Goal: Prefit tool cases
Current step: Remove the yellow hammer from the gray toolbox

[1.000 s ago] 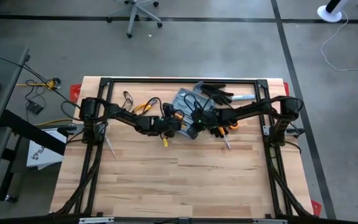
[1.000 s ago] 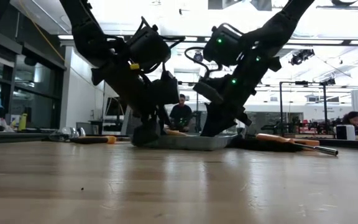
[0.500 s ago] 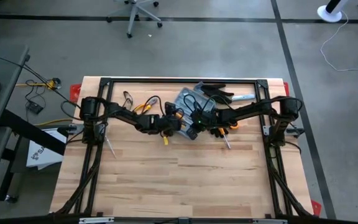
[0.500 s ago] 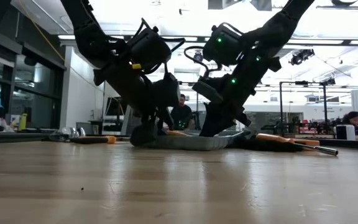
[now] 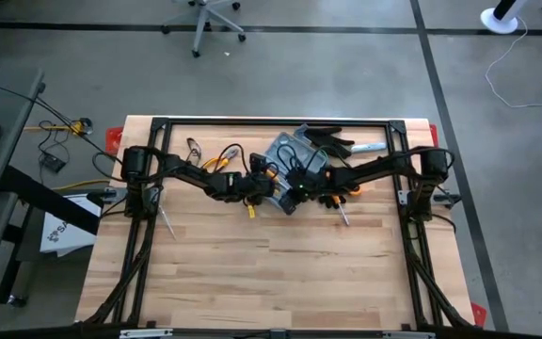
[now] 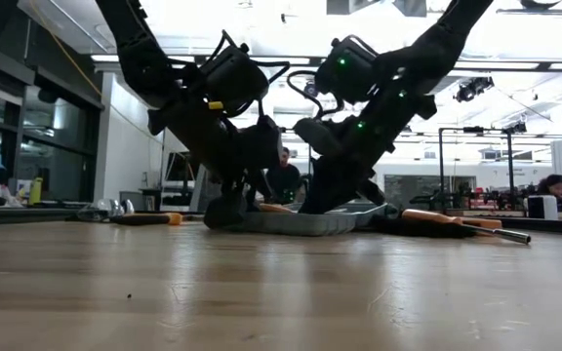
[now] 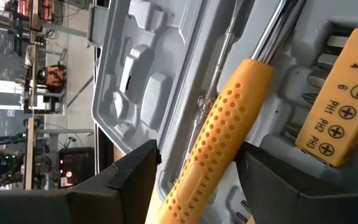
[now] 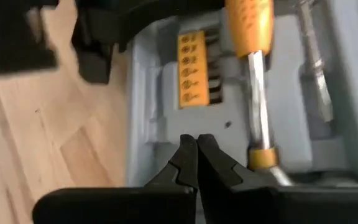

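The grey-blue tool case (image 5: 290, 153) lies open on the far middle of the table, its moulded tray facing up (image 7: 142, 74). A yellow bit holder (image 8: 191, 68) sits in the tray. A screwdriver with a yellow perforated handle (image 7: 219, 130) lies along the tray. My left gripper (image 5: 267, 185) is at the case's left end, part open around that handle. My right gripper (image 5: 291, 195) comes in from the right. It is shut, with its tips (image 8: 196, 149) pointing down at the tray beside the screwdriver's shaft (image 8: 258, 106). In the low view both grippers reach down to the case (image 6: 291, 222). My left gripper (image 7: 197, 168) has the screwdriver's yellow handle (image 7: 197, 174) between its two part-open fingers, which lie along the handle. The handle reaches far back between them. The shaft (image 7: 272, 31) runs out ahead over the tray, next to the bit holder (image 7: 344, 93). My right gripper has its shut tips at the tray floor (image 8: 166, 134); whether they touch it, I cannot tell.
Black work gloves (image 5: 331, 140) lie at the case's far right. Loose screwdrivers lie near it (image 5: 342, 213) (image 5: 249, 213), and cables and pliers (image 5: 210, 155) to its left. An orange-handled tool (image 6: 452, 220) lies to the right. People sit in the room beyond (image 6: 283, 180).
My right gripper has moved a little toward the table's left and near edge, closer to my left gripper over the case. The left gripper has kept its place at the case's left end.
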Robot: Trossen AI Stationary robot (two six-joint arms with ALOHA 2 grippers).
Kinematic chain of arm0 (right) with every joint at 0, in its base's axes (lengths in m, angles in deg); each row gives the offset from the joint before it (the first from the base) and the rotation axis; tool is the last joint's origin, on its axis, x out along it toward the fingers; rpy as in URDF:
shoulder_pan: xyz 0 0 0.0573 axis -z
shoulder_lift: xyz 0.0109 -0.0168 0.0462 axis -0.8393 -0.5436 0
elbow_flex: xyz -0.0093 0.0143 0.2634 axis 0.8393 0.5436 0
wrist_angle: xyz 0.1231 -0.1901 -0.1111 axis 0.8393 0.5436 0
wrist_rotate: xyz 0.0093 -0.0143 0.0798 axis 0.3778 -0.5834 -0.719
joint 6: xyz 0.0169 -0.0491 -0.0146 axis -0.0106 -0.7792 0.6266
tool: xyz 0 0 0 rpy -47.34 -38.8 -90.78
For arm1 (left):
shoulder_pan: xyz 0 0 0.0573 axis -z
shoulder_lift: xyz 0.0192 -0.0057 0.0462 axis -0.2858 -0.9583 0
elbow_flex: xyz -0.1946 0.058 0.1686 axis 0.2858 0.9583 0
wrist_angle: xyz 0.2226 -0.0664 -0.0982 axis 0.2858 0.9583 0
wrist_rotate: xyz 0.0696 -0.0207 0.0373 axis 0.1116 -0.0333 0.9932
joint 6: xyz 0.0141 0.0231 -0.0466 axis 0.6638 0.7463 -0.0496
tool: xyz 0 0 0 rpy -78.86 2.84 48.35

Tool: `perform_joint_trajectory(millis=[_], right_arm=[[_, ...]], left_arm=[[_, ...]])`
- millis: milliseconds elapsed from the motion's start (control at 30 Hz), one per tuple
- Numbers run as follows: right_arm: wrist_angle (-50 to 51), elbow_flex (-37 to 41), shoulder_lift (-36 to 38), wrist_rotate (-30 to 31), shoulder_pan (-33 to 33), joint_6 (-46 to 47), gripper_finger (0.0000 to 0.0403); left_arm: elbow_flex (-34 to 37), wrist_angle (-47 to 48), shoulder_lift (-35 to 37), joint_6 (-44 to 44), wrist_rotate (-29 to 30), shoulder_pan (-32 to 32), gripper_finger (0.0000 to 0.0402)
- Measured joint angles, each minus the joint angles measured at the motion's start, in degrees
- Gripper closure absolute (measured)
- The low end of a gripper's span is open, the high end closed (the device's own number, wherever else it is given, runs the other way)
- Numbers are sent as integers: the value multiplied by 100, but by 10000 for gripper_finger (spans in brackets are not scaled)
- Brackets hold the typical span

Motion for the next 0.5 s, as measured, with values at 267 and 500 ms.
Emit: perform_joint_trajectory(millis=[267,500], right_arm=[[146,17,488,148,87,-88,403],[-91,9,422,-60,698,-355,403]], left_arm=[[-1,-17,-4,-26,-24,0,193],[0,-10,-4,-61,-22,2,193]])
